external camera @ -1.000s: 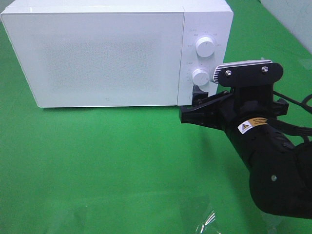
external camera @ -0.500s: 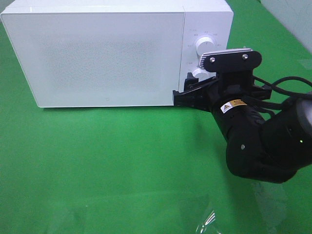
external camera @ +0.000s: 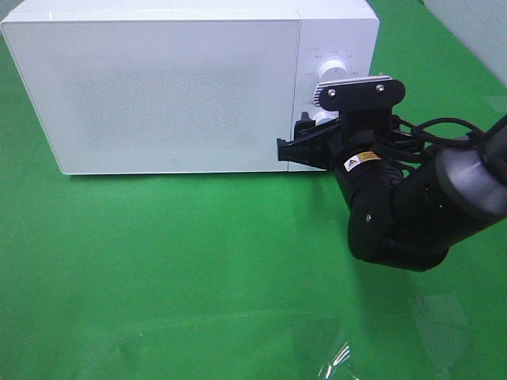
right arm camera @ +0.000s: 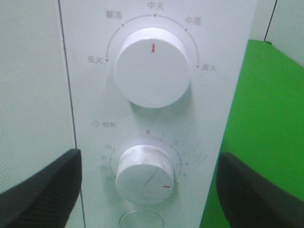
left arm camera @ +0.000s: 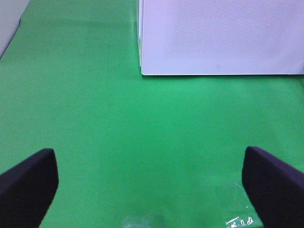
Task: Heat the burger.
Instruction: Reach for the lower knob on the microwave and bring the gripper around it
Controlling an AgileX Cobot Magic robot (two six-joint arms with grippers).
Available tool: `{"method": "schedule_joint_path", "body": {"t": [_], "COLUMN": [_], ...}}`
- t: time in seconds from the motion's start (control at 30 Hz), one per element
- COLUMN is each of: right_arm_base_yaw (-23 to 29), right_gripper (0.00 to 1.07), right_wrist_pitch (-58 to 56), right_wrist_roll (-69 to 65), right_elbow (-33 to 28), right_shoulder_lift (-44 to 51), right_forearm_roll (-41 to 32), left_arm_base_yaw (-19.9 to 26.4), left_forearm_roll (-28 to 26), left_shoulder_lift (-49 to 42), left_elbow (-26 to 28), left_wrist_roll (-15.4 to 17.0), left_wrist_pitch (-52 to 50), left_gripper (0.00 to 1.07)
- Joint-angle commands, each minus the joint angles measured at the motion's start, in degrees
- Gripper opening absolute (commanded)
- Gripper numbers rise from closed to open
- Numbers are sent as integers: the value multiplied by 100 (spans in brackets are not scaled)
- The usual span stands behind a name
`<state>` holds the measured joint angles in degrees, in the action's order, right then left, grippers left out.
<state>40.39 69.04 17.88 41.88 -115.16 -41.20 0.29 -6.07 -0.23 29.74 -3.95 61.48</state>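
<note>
The burger is out of view. A white microwave stands at the back with its door closed. On its control panel I see an upper knob and a lower timer knob. My right gripper is up against the panel. In the right wrist view that gripper is open, with one finger on each side of the lower knob and not touching it. My left gripper is open over the green cloth in front of the microwave, holding nothing.
A green cloth covers the table. A crumpled piece of clear plastic film lies at the front edge. The right arm's bulky black body hangs in front of the microwave's right end.
The right arm has moved left and in toward the control panel, so its open gripper now flanks the lower knob. The left gripper shows no change.
</note>
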Motion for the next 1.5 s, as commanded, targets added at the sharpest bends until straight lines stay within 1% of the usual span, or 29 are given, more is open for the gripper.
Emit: {"method": "schedule_joint_path", "body": {"t": [0.03,0.23,0.37,0.43,0.47,0.6,0.9,1.1,1.33,1.5], "right_arm_base_yaw": [-23,-109,-229,-264,-361,-401,-401,-401,-407,-407], "right_gripper": [75,75,75,75,75,75,75,71,71,71], "right_wrist_pitch": [201,46,46,74,57,63,74,40,-80,86], "right_wrist_roll": [6,-34,-155,-195,-304,-327,-378,-447,-521,-521], "right_elbow": [201,533,590,590,590,590,590,590,590,590], "right_shoulder_lift": [-172,-441,-447,-447,-447,-527,-579,-596,-722,-688], "right_forearm_roll": [86,195,315,327,401,407,487,504,510,510], "left_arm_base_yaw": [11,11,11,11,11,11,11,11,11,11], "left_forearm_roll": [-6,-6,0,11,11,29,40,40,40,40], "left_shoulder_lift": [-132,-132,-132,-132,-132,-132,-97,-97,-97,-97], "left_elbow": [-6,-6,-6,-6,-6,-6,-6,-6,-6,-6], "left_wrist_roll": [29,29,29,29,29,29,29,29,29,29], "left_wrist_pitch": [-17,-17,-17,-17,-17,-17,-17,-17,-17,-17], "left_gripper": [97,97,97,97,97,97,97,97,97,97]}}
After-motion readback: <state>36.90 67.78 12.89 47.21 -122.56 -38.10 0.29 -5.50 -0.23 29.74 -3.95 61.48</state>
